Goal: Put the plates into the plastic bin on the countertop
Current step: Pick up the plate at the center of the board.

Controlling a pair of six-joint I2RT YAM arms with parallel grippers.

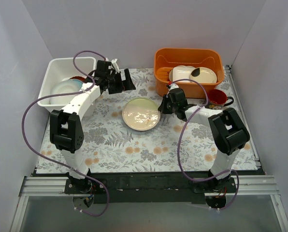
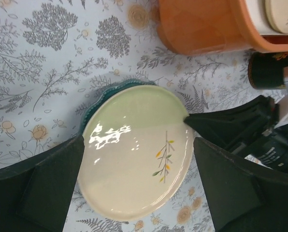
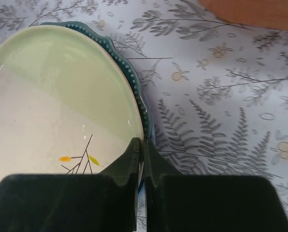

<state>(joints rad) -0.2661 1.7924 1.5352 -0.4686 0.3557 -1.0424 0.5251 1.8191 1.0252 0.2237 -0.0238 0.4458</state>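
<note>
A cream-green plate with a leaf sprig [image 1: 141,114] lies on a teal-blue plate on the countertop [image 1: 110,140]; the teal rim shows in the right wrist view [image 3: 133,77]. My right gripper [image 1: 164,105] is shut on the cream-green plate's right rim [image 3: 140,147]. My left gripper [image 1: 124,83] is open and empty, up beside the white plastic bin [image 1: 52,72]. In its wrist view its jaws [image 2: 138,142] stand wide apart high above the cream-green plate [image 2: 134,164]. A silvery-white plate [image 1: 66,88] and a red-brown plate [image 1: 79,79] lie in the bin.
An orange tub [image 1: 163,72] at the back right holds cream rectangular dishes [image 1: 192,75]. A red mug [image 1: 216,98] stands in front of it, just behind my right arm. White walls close in the left, back and right sides.
</note>
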